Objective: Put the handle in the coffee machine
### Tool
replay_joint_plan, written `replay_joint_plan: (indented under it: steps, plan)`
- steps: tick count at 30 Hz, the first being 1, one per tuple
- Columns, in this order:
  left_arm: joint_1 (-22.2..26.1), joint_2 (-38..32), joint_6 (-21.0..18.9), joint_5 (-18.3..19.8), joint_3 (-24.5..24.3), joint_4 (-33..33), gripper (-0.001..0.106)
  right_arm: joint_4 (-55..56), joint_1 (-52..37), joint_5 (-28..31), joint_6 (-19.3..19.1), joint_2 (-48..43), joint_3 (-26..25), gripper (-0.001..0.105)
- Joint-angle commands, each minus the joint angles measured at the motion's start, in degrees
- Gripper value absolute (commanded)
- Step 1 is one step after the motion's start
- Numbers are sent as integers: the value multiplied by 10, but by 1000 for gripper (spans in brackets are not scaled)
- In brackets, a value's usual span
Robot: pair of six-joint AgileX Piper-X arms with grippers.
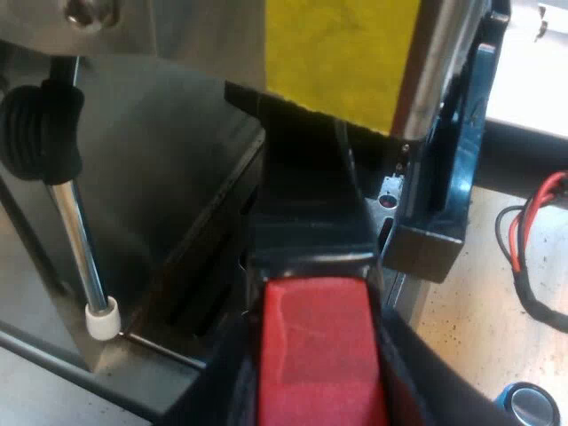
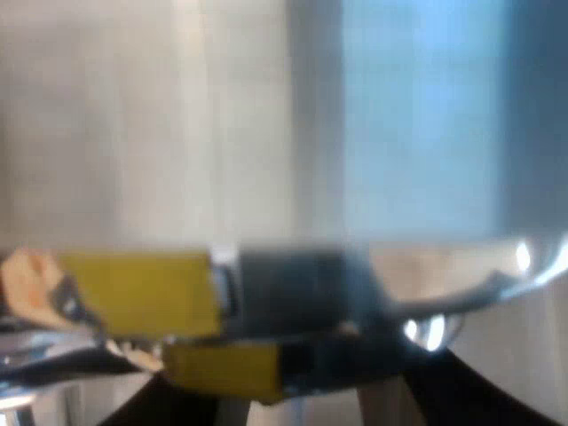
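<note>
In my left wrist view, my left gripper [image 1: 319,364] is pinching the handle [image 1: 306,209] by its red end [image 1: 321,351]. My black fingers [image 1: 426,377] press against the two sides of that red block. From there the dark shaft runs away from me to the front of the espresso machine [image 1: 191,40], and its far end sits under the edge of a yellow patch [image 1: 342,53] on the machine's face. I cannot see whether the metal part is locked in. Beside the handle hangs the machine's thin metal steam wand [image 1: 75,240], with a black ribbed grip [image 1: 40,129] high up and a white tip [image 1: 102,319] low down. On the handle's other side a blue and black piece [image 1: 461,115] stands just next to the machine. Farther off, a small round blue thing [image 1: 532,404] lies on the speckled table [image 1: 470,302]; I cannot tell what it is. In my right wrist view, my right gripper [image 2: 302,401] is close to some yellow blocks [image 2: 142,293], a dark grey part [image 2: 293,288] and a shiny metal curve [image 2: 461,306]. Whether this gripper is spread or closed I cannot tell.
</note>
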Motion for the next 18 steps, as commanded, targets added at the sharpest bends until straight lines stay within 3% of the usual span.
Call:
replay_joint_plan:
  steps: [1,5,12,15,17,18]
  plan:
    - [1,-12,1,109,-10,5,0,-32,-3,1,-8,-4,-10,32]
    - [1,-12,1,100,-10,5,0,-72,-3,28,-39,-4,-10,32]
    - [1,-12,2,85,-10,7,2,-128,-3,41,-44,-5,-10,26]
    - [1,-12,2,76,-10,6,21,-151,-3,50,-59,-5,-11,26]
    - [1,-12,2,77,-10,9,48,-162,-3,50,-68,-5,-11,26]
    - [1,-12,2,77,-10,10,54,-162,-3,50,-68,-5,-11,26]
